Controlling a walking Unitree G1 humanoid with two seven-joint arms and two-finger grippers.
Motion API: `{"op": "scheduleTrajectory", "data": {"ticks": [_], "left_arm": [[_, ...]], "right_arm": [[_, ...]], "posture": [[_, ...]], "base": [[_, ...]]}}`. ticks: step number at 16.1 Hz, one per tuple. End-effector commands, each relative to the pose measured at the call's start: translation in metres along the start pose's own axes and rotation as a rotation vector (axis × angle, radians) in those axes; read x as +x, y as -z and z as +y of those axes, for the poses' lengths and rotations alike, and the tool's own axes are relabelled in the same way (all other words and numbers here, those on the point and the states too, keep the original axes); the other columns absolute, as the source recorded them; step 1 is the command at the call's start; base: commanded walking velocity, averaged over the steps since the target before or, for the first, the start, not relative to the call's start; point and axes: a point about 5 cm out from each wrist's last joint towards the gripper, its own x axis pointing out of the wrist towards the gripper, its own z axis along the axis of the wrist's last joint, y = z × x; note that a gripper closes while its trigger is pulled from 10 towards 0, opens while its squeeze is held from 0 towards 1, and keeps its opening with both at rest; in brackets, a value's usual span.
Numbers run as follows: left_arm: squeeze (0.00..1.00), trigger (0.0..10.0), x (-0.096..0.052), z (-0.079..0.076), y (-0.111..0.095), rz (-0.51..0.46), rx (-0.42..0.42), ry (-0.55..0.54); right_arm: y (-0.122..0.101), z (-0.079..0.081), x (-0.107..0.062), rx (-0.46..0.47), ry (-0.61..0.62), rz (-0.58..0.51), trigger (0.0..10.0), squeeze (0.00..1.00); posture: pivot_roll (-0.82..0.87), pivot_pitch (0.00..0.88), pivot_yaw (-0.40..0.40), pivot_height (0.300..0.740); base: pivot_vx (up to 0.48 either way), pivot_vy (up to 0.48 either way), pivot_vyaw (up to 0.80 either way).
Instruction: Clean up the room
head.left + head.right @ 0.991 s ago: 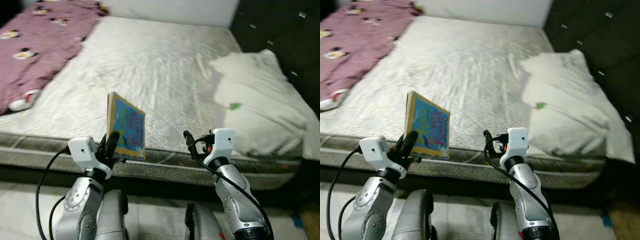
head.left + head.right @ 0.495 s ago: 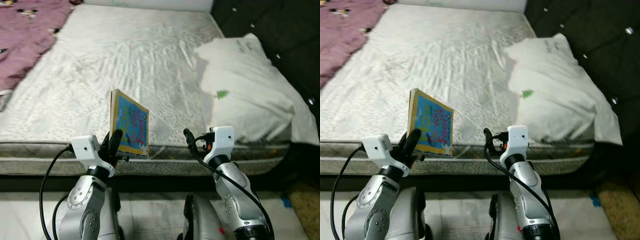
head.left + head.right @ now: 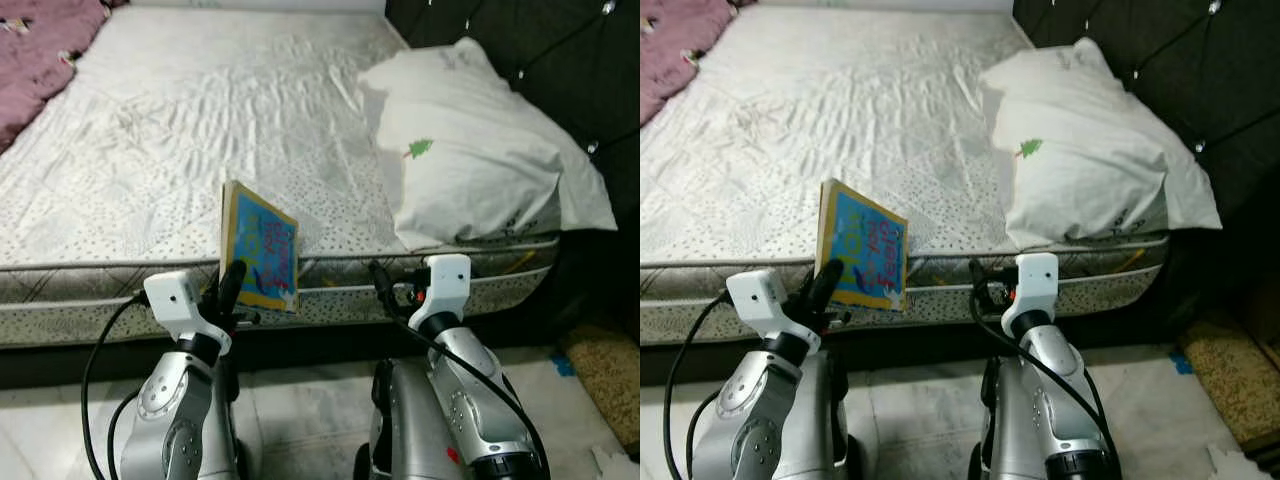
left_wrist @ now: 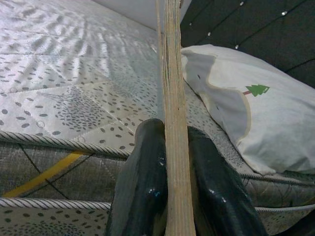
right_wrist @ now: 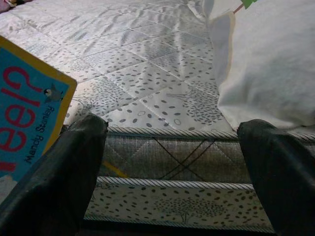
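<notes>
A thin blue picture book (image 3: 260, 248) with red letters stands upright, and my left gripper (image 3: 228, 287) is shut on its lower edge. The left wrist view looks along the book's pale edge (image 4: 173, 118), which is clamped between the two black fingers (image 4: 147, 187). The book is held in front of the mattress edge (image 3: 110, 290). My right gripper (image 3: 380, 285) is raised beside it, open and holding nothing; its wrist view catches a corner of the book (image 5: 27, 123) past one wide-spread finger.
A bed with a dotted white mattress (image 3: 200, 130) lies ahead. A white pillow (image 3: 470, 150) with a small green tree print lies at its right end against a dark tufted headboard (image 3: 540, 60). A purple blanket (image 3: 40, 40) sits far left. A brownish mat (image 3: 605, 370) lies on the tiled floor at right.
The camera has swung right: the blanket has slid off to the left and the pillow and headboard have come further in. Both grippers have moved lower, book still held.
</notes>
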Motion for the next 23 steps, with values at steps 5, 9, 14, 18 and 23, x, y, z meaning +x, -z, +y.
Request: {"op": "scheduleTrajectory", "data": {"ticks": [5, 9, 14, 18, 23], "left_arm": [[0.00, 10.0, 0.0032, -0.0059, -0.0100, -0.054, 0.018, 0.042], [0.00, 10.0, 0.0041, -0.0072, -0.0133, -0.070, 0.020, 0.060], [0.00, 10.0, 0.0043, -0.0073, -0.0139, -0.073, 0.021, 0.062], [0.00, 10.0, 0.0043, -0.0073, -0.0139, -0.073, 0.021, 0.062], [0.00, 10.0, 0.0043, -0.0073, -0.0139, -0.073, 0.021, 0.062]], "right_arm": [[-0.0006, -0.0013, 0.0001, -0.007, -0.004, -0.004, 10.0, 0.00], [-0.0008, -0.0015, 0.0007, -0.008, -0.003, -0.007, 10.0, 0.00], [-0.0009, -0.0015, 0.0006, -0.009, -0.003, -0.009, 10.0, 0.00], [-0.0009, -0.0015, 0.0006, -0.009, -0.003, -0.009, 10.0, 0.00], [-0.0009, -0.0015, 0.0006, -0.009, -0.003, -0.009, 10.0, 0.00]], "posture": [[-0.03, 0.108, -0.052, 0.480], [-0.03, 0.104, -0.049, 0.480], [-0.03, 0.105, -0.049, 0.480], [-0.03, 0.105, -0.049, 0.480], [-0.03, 0.105, -0.049, 0.480]], "base": [[0.000, 0.000, 0.00], [0.068, 0.000, 0.00], [0.000, 0.000, 0.00], [0.000, 0.000, 0.00], [0.000, 0.000, 0.00]]}}
